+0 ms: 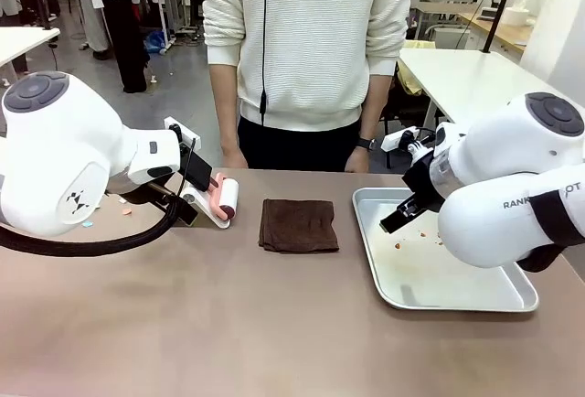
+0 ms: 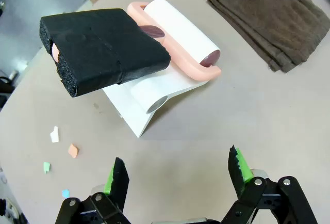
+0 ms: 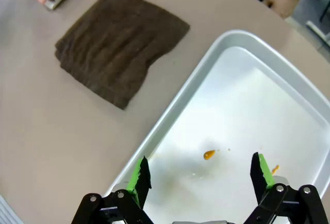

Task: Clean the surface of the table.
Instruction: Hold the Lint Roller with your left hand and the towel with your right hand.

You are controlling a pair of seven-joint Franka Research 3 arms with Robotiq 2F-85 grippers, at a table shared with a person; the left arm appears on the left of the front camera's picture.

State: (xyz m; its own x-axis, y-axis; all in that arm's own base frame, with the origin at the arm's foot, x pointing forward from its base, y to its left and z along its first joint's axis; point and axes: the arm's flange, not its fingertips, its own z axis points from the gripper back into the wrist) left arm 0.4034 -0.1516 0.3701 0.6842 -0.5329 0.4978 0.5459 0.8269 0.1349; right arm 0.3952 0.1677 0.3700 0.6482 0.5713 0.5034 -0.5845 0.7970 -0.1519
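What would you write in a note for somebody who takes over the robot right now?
Grippers: the left gripper is open and empty, above the table beside the lint roller on its white stand. The right gripper is open and empty, over the silver tray.
Things: the brown cloth lies folded mid-table.
Done: nothing visibly cleaned yet.
Left: coloured scraps lie on the table near the roller, and orange crumbs sit in the tray. Probably grab the roller or cloth and clear the scraps.
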